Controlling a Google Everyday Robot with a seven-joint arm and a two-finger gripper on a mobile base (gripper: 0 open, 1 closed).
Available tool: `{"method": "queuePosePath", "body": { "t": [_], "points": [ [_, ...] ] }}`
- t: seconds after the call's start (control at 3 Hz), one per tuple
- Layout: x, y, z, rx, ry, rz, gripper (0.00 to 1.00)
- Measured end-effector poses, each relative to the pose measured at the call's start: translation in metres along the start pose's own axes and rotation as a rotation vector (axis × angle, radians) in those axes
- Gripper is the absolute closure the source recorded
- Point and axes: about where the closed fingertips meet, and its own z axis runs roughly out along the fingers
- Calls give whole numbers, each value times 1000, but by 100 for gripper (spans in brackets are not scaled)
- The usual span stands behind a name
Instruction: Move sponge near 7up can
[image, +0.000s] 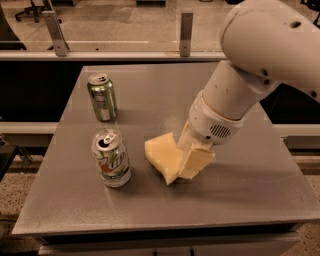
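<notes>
Robot lab — jaws over grey table (250, 200)
</notes>
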Motion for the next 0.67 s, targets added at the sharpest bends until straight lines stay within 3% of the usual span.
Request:
{"method": "queuePosePath", "body": {
  "t": [0.67],
  "points": [
    [-8,9,5,-8,1,-29,13]
  ]
}}
